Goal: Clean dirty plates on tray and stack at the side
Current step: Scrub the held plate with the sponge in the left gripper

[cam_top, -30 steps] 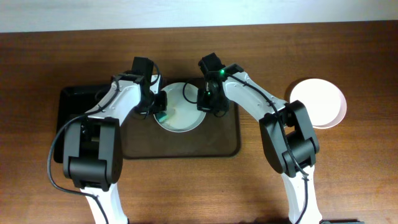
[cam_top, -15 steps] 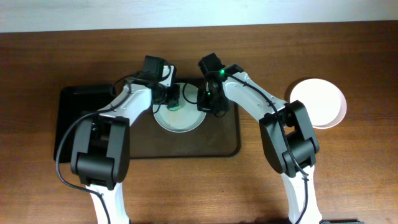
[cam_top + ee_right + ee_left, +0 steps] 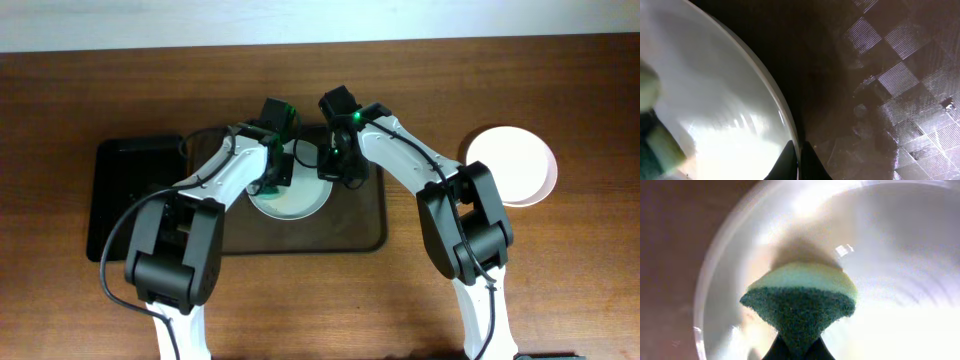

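Green sponge, clamped in the left gripper, scrubs the glossy round white plate, I reckon. The right gripper pinches its rim. Next: a steady lift aside.

plate on tray ctr | sponge in plate | 2nd plate R of tray | sm tray L

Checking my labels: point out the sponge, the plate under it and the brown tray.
sponge (image 3: 799,307), left wrist view, dark green scrubbing face.
plate (image 3: 302,203), overhead view, bare inside near its rim.
brown tray (image 3: 350,225), overhead view, bare floor right of plate.
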You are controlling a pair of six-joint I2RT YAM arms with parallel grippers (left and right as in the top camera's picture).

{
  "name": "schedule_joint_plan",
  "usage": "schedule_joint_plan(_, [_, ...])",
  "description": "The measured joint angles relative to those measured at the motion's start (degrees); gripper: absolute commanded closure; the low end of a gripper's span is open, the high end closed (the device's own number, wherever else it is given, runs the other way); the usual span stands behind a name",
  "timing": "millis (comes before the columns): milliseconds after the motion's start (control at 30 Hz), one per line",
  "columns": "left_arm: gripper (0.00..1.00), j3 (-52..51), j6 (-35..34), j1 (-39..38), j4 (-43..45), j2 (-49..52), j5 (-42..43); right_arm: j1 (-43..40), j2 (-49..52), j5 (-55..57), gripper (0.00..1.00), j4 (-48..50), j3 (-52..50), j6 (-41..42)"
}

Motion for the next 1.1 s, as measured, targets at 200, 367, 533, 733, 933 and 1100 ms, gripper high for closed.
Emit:
schedule_joint_plan(200, [0.99, -0.1, 10.3, 0.5, -4.2, -0.2, 16.2, 0.0, 0.0, 0.0, 0.96, 0.0, 0.0, -0.2])
schedule_joint_plan(367, [1.0, -1.2, 14.6, 0.8, 5.4, 0.1, 20.7, 0.0, 0.0, 0.0, 0.96, 0.0, 0.0, -0.2])
schedule_joint_plan(533, [0.99, -1.9, 13.3, 1.2, 15.4, 0.7, 14.5, -0.1, 0.0, 0.4, 0.96, 0.5, 0.0, 0.0])
schedule_joint_plan(733, [0.99, -1.7, 5.9, 5.0, 14.9, 0.8, 2.1, 0.0, 0.0, 0.2, 0.96, 0.7, 0.0, -0.2])
schedule_joint_plan(933, [1.0, 0.1, 5.1, 6.4, 2.1, 0.2, 1.6, 0.7, 0.0, -0.5, 0.96, 0.6, 0.0, -0.2])
schedule_joint_plan(1100, [1.0, 0.3, 13.7, 7.7, -6.1, -0.2, 14.3, 0.7, 0.0, -0.5, 0.96, 0.3, 0.0, -0.4])
